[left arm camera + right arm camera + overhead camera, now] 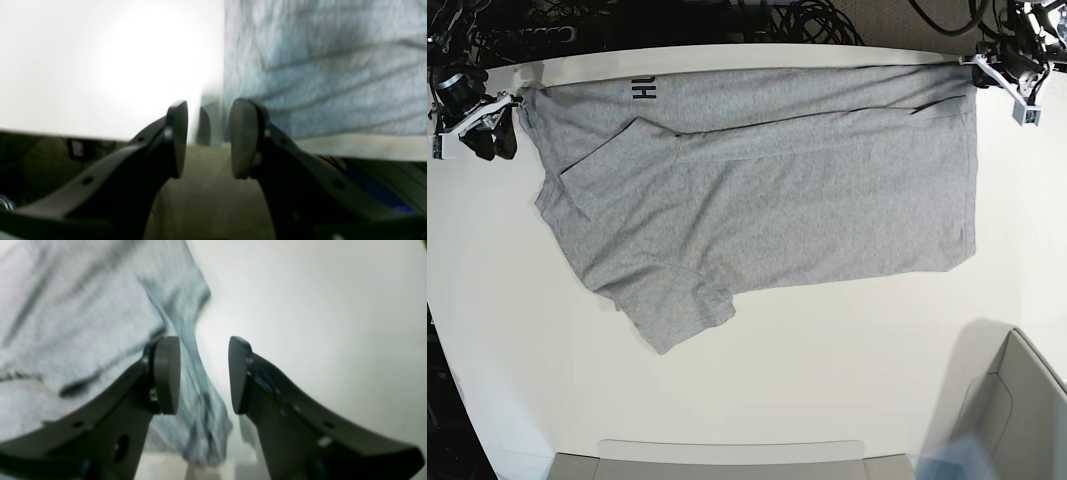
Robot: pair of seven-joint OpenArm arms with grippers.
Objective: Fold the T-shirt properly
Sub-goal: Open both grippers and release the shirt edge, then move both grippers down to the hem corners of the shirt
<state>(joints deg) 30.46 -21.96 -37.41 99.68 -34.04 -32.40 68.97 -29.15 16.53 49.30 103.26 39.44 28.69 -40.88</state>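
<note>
The heather-grey T-shirt [767, 200] lies spread on the white table [827, 360], its far strip folded over, black lettering [645, 90] showing near the far left. My right gripper [489, 135] sits at the shirt's left far corner. In its wrist view the right gripper [203, 375] is open, and a blurred edge of the T-shirt [66, 323] runs below the gap. My left gripper [1017, 85] is at the shirt's right far corner. Seen from its wrist, the left gripper [208, 138] is open and holds nothing, with the T-shirt [317, 66] just right of it.
A grey bin [1027, 400] stands at the near right corner and a flat grey tray [727, 460] along the near edge. Dark cables [807, 20] lie behind the table's far edge. The table edge [66, 135] shows under the left gripper.
</note>
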